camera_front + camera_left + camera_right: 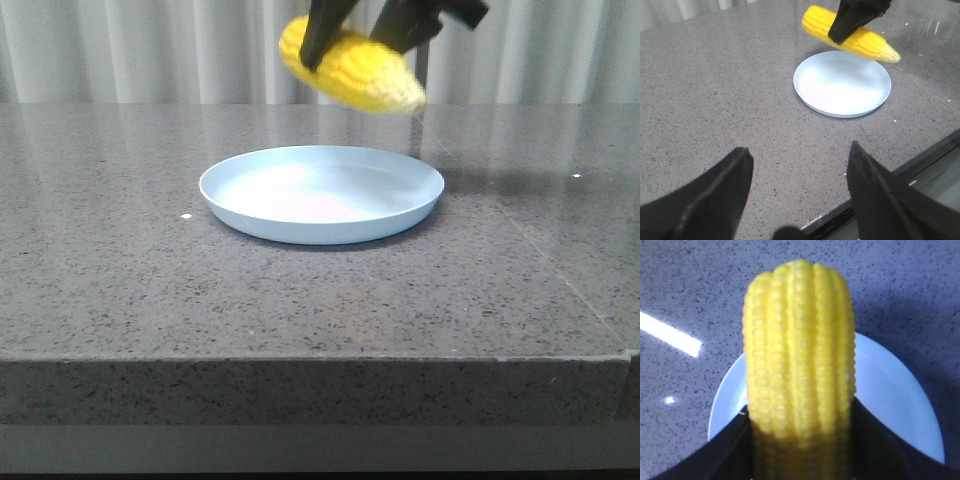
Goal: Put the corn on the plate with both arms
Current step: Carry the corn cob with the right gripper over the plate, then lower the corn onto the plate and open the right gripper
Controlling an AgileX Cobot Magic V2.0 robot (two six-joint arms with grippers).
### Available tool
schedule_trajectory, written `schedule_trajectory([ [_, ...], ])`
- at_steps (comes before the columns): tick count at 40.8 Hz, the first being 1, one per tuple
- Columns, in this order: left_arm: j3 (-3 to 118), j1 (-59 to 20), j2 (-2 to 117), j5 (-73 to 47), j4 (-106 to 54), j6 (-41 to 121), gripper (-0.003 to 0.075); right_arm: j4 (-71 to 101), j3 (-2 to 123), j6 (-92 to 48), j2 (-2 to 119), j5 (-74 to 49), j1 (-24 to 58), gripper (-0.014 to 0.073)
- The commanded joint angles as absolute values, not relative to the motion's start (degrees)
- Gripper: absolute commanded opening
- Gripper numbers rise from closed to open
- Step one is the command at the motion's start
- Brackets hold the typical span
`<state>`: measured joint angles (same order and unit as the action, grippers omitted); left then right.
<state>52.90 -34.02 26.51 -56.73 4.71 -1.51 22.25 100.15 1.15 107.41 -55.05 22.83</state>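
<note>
The yellow corn [362, 72] hangs in the air above the far side of the pale blue plate [250, 195], tilted with its paler tip down to the right. My right gripper [345, 35] is shut on the corn around its middle. In the right wrist view the corn [799, 340] fills the space between the dark fingers, with the plate [890, 390] below it. In the left wrist view my left gripper [800, 157] is open and empty, over bare table near the front edge, well short of the plate [840, 95] and the corn [862, 42].
The plate sits near the middle of a dark speckled stone table [120, 280]. The table's front edge [300, 360] runs across the front view. A pale curtain [120, 50] hangs behind the table.
</note>
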Motion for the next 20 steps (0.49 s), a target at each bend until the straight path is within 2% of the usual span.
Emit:
schedule_trajectory([
  [1,54.2,-34.4,27.0,-52.6,4.9,-2.1,0.0418,24.3,102.0,1.1,106.3,-52.1,22.8,0.0258],
  [10,54.2,-34.4,27.0,-52.6,4.9,-2.1,0.0418,24.3,102.0,1.1,109.7,-52.1,22.8,0.0269],
  [13,54.2,-34.4,27.0,-52.6,4.9,-2.1,0.0418,24.3,102.0,1.1,109.8,-52.1,22.8,0.0343],
  [18,54.2,-34.4,27.0,-52.6,4.9,-2.1,0.0418,24.3,102.0,0.8,109.3,-52.1,22.8,0.0558],
  [20,54.2,-34.4,27.0,-52.6,4.9,-2.1,0.0418,24.2,102.0,0.0,109.1,-52.1,22.8,0.0612],
])
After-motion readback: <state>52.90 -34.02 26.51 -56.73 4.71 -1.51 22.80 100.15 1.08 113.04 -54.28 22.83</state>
